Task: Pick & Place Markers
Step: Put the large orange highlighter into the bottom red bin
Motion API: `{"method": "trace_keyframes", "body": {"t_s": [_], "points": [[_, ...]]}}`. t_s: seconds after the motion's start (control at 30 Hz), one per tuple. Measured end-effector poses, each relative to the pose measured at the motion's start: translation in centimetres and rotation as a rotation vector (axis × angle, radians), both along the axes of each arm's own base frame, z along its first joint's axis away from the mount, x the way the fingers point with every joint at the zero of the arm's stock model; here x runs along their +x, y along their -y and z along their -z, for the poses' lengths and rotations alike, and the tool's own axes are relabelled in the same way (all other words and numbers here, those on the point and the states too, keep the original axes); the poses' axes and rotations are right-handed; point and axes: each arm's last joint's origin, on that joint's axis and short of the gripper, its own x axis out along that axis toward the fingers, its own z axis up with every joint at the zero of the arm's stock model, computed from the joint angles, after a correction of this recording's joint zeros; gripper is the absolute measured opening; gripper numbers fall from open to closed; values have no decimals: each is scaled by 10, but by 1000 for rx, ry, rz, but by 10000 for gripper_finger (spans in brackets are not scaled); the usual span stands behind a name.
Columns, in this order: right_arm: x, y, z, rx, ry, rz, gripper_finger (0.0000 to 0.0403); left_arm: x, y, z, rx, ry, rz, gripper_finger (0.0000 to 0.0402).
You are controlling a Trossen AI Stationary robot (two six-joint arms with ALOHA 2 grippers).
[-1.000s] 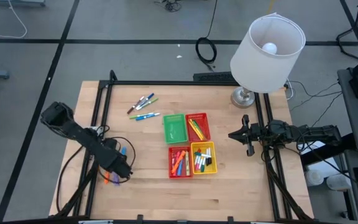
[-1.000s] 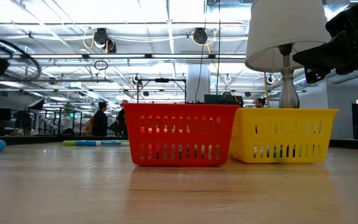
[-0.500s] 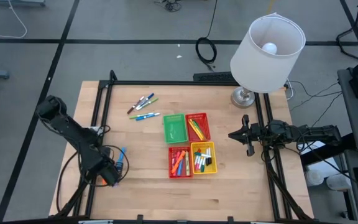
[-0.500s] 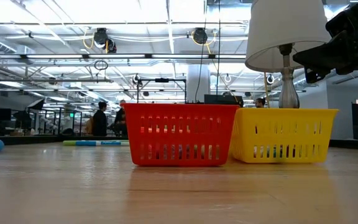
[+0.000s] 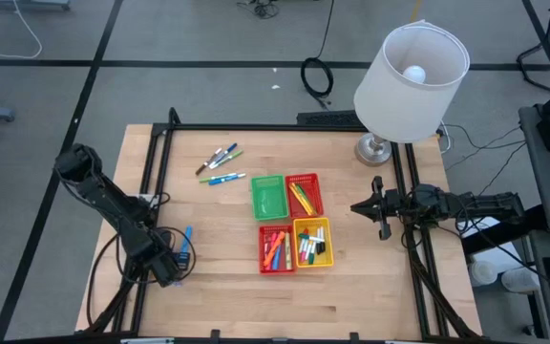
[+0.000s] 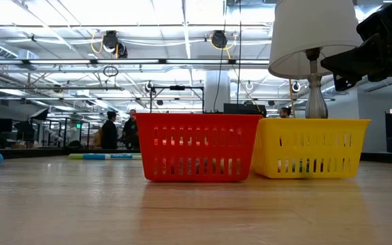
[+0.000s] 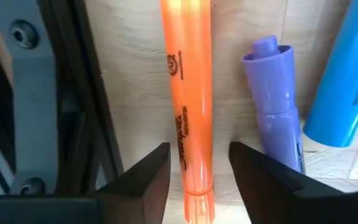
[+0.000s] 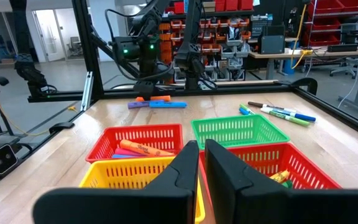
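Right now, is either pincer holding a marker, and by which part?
No. The left pincer stands open around the orange marker lying on the table, near its end. The right pincer is shut on nothing.

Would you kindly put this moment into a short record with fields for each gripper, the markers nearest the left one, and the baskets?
left gripper: open, fingers either side of the orange marker at the table's left edge
beside it: purple marker, blue marker
right gripper: shut, waiting right of the baskets
green basket: no markers visible inside

An orange marker (image 7: 188, 106) lies beside purple (image 7: 278, 106) and blue (image 7: 347, 81) markers (baskets red (image 6: 199, 146) and yellow (image 6: 309, 148)).
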Motion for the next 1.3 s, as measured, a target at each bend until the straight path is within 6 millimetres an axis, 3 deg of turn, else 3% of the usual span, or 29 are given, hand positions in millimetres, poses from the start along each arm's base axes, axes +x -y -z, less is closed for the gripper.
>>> {"method": "trace_keyframes", "body": {"t_s": [0.5,1.3], "points": [[0,0,0,0,1,0,18,0,-1,2,48,64,30,96],[0,0,0,0,1,0,18,1,-2,2,65,76,29,93]]}}
